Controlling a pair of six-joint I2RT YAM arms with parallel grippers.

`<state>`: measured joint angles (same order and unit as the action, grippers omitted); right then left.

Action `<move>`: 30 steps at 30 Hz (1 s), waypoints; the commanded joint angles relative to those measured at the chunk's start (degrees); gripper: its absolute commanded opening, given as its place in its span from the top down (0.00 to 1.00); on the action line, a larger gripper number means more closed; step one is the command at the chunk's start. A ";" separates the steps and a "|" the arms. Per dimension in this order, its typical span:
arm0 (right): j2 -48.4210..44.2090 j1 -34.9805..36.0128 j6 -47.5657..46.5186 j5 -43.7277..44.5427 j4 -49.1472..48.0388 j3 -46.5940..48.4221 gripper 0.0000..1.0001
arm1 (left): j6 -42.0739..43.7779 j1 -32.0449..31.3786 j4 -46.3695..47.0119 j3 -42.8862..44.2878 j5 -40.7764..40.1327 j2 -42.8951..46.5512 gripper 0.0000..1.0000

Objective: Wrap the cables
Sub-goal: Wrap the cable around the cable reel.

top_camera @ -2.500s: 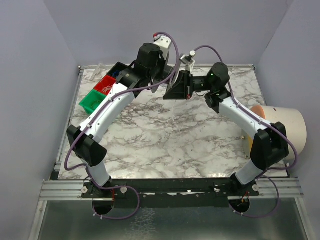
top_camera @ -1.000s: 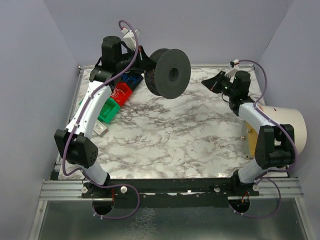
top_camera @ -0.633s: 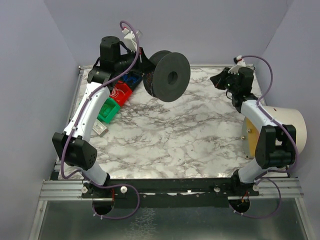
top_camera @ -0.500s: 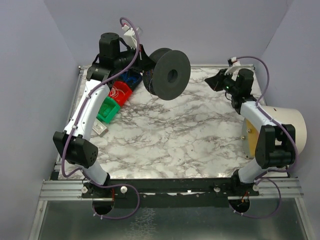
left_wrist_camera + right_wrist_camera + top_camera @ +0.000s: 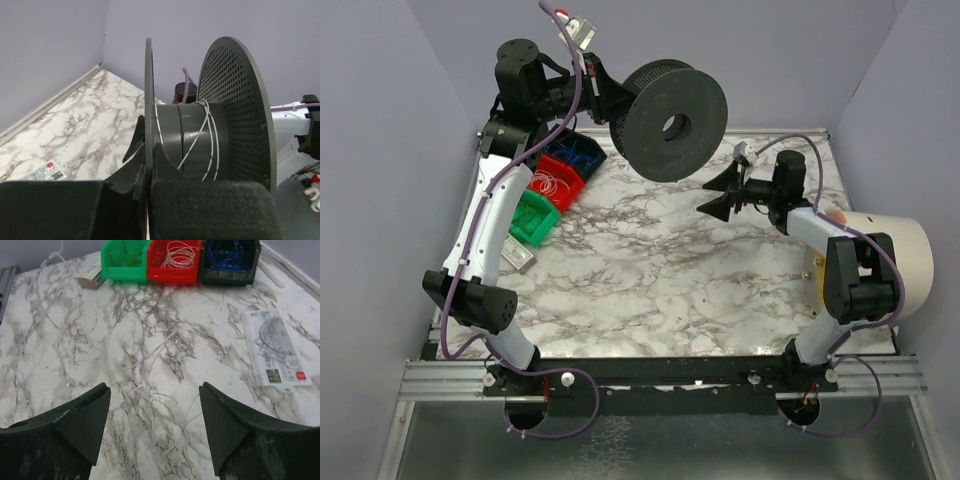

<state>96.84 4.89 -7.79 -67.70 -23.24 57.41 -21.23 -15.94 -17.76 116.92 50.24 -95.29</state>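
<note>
Top view, spool (image 5: 675, 110): one black round reel, two flanges, centre hole, held above the marble table (image 5: 650, 280) by your left gripper (image 5: 607, 98).
Top view, right gripper (image 5: 718, 196): jaws wide apart, empty.
Left wrist, grip: foam fingers (image 5: 210, 210) pinch the thin solid flange; other flange perforated; pale cable (image 5: 202, 135) turns cross the smooth hub.
Right wrist, bins: three, namely green bin (image 5: 125, 272), red bin (image 5: 172, 276), black bin (image 5: 227, 277).

Spool (image 5: 675, 125): we see black, its flange dot-perforated
Cable (image 5: 210, 145): white strands
Table (image 5: 650, 280): white marble, grey veins
Bins (image 5: 172, 275): green, red, black
</note>
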 commanded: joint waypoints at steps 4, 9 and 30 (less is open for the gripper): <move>-1.56 5.76 -11.96 -7.88 -5.24 -1.66 0.18 | -9.55 -0.65 11.06 -3.81 6.09 0.88 1.00; -1.08 7.73 -17.34 -15.00 0.52 -1.11 0.17 | -11.22 -0.75 13.05 -5.64 6.45 1.60 1.00; 19.83 12.79 -105.68 -26.18 107.25 29.67 0.00 | -11.11 -0.75 13.02 -7.94 3.65 3.26 1.00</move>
<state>116.27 17.30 -109.82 -87.24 76.93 85.01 -32.71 -16.51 -5.98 108.92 55.22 -95.20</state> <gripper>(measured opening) 0.997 0.017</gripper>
